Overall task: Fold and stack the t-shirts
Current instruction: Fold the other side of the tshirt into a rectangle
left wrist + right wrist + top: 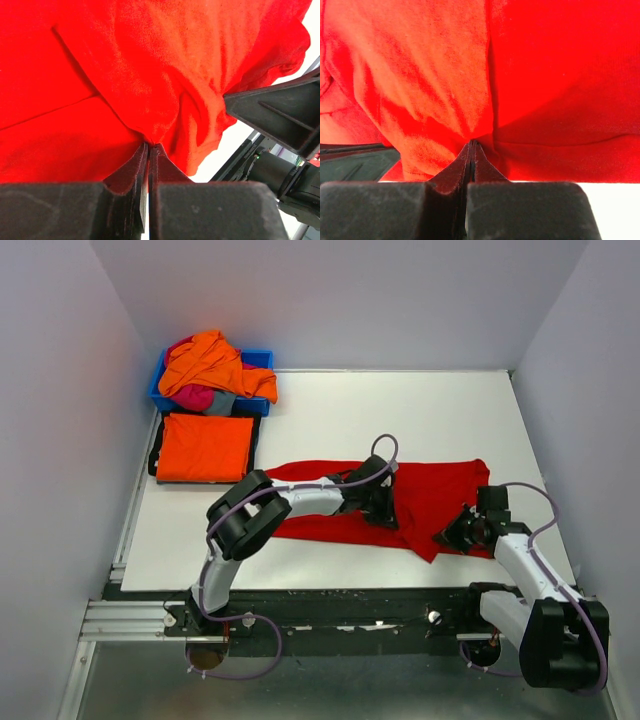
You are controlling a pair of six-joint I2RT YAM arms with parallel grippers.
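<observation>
The red t-shirt [440,495] in the middle of the table is a plain bright red with no print. At the far left, the folded orange t-shirt [205,447] is plain too. A crumpled orange t-shirt [205,360] tops the blue bin [262,360], over a magenta-pink t-shirt [192,397] and what looks like a grey t-shirt [222,403]. The table [400,410] is white. The left gripper [149,146] and the right gripper [471,142] are black.

One red t-shirt [440,495], one folded orange t-shirt [205,447], three crumpled shirts [205,362] [195,397] [222,403], one blue bin [260,359], two end effectors [385,510] [455,535].
</observation>
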